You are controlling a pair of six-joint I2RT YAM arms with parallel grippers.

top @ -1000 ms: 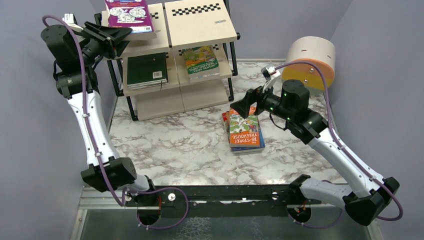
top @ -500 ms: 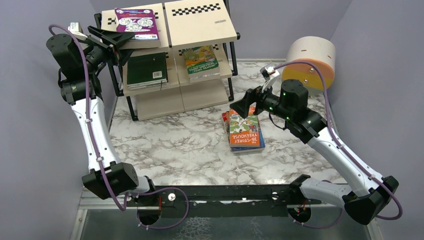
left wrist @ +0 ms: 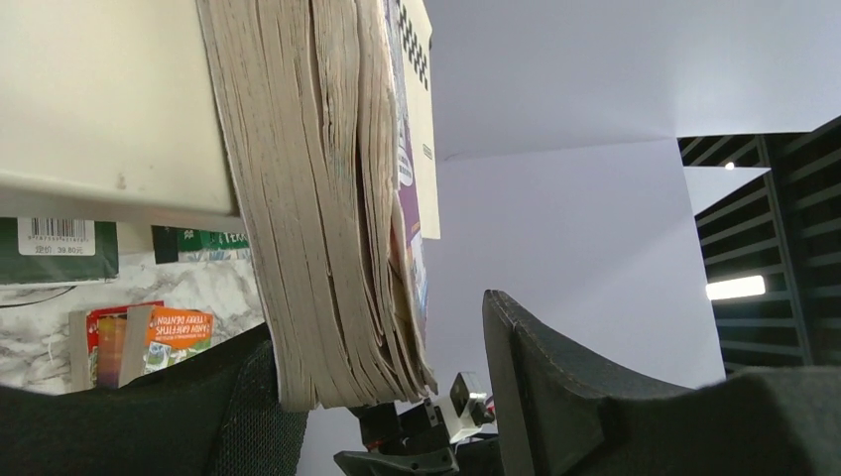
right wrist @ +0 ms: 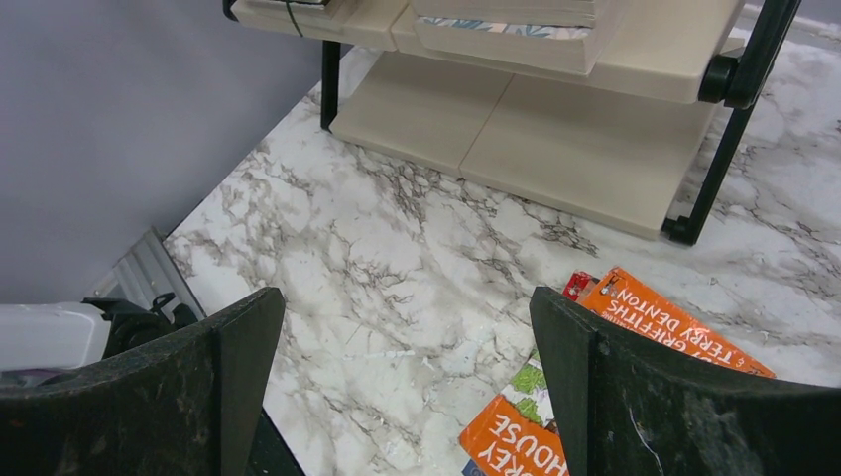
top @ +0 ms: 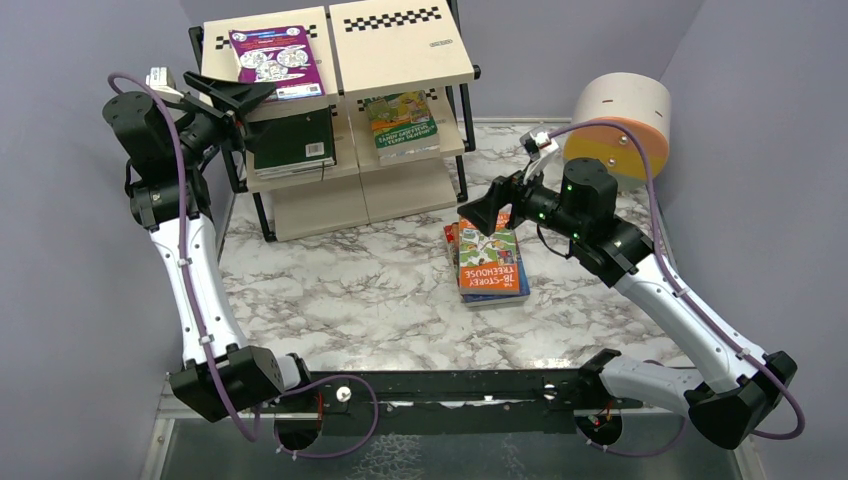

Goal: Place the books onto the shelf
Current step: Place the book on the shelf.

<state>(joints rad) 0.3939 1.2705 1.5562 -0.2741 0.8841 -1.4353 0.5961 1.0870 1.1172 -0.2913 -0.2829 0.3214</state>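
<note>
Left of the shelf, the left gripper has drawn back toward the shelf's left front corner. Its jaws, which were pinched on the purple book a second ago, now stand apart. The left wrist view shows the book's page edge still between the fingers, with a clear gap on one side, so the grip looks released and not clamped. The purple book has changed most: it was tipped out past the shelf's back left edge, and now it lies flat on the left board of the shelf's top tier, its near edge slightly overhanging toward the gripper. I judge that book delivered; the left arm only needs to back clear without dragging it off. One tier below it on the shelf lie a dark green book and, to its right, a green cartoon-covered book, both as they were. In front of the shelf's right half, the right gripper has not moved over the last second. It hangs with its fingers spread wide on nothing, well above the far end of the stack of books on the marble table. That stack is probably the next pickup.
</note>
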